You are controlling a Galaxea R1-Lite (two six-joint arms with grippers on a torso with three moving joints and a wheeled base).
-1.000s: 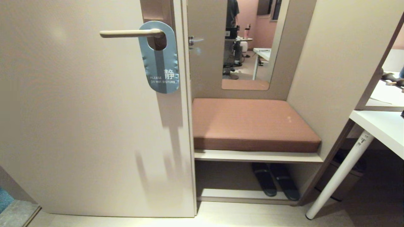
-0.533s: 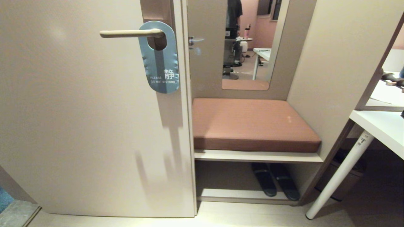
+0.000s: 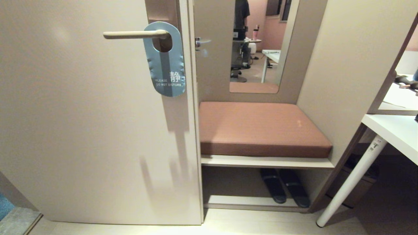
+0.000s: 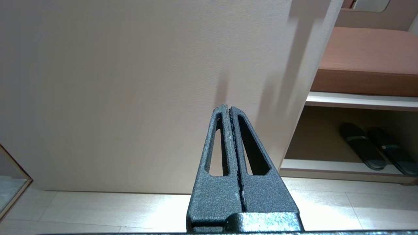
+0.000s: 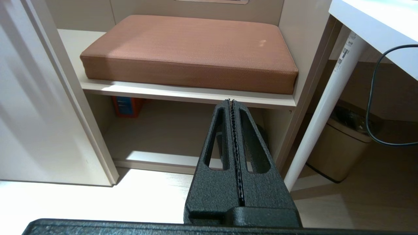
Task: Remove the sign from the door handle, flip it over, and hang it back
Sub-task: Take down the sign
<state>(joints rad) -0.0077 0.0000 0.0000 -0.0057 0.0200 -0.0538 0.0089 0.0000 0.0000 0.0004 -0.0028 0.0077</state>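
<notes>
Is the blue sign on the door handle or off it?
On. The sign hangs with its hole around the door handle, words facing out.

The head camera is looking down at the door [image 3: 81, 130] while both low wrist cameras are sharing the brown cushion [image 4: 369, 58].

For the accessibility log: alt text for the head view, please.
A blue-grey "PLEASE DO NOT DISTURB" sign hangs on a cream door handle. Right of the door is a brown-cushioned bench with dark slippers beneath.
</notes>
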